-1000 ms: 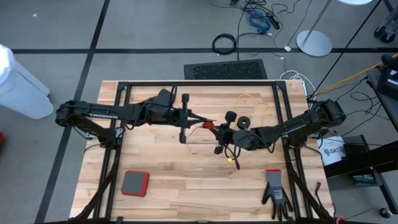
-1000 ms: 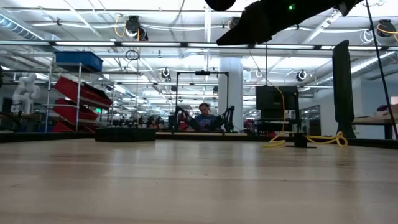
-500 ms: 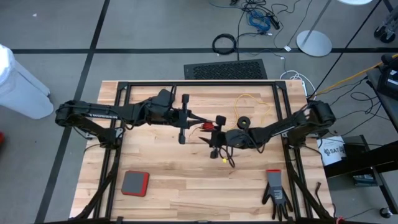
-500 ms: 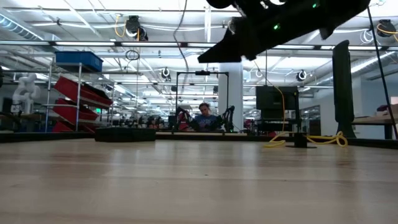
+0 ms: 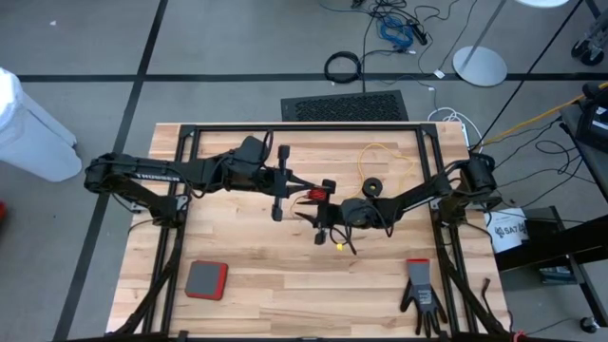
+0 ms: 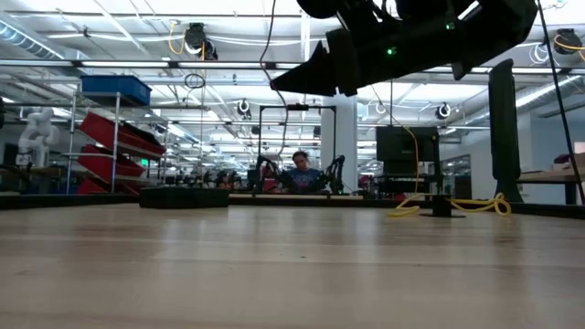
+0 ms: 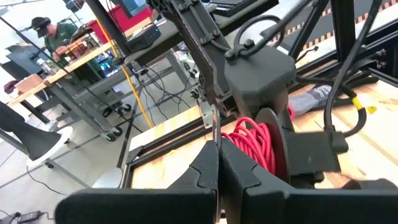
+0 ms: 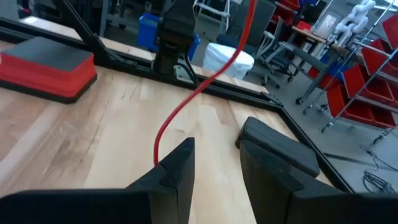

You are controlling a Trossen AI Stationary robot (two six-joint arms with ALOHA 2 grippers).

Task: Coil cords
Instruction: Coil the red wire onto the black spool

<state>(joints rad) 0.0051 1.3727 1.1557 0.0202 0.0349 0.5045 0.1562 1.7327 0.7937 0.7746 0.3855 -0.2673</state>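
**Red cord strung up between the two grippers, mid-table**

Nearest me, the right gripper (image 8: 217, 142) sits over the middle of the table (image 5: 285, 304), fingers partway apart with nothing between them. The red cord (image 8: 200, 84) passes just beside one finger and climbs away on a slant, so its long axis runs up and off the wood, not along it.

Just past that, the rest of the red cord is wound in a coil on a black reel (image 7: 278, 134), up in the air close to the left gripper's fingers.

The left gripper (image 7: 217, 158) faces that coil with its fingers pressed together. I can't tell whether a strand is pinched in there.

Farther back, the yellow cord (image 5: 382, 152) lies loose, looping from its flat black reel (image 5: 372, 187) toward the far edge.
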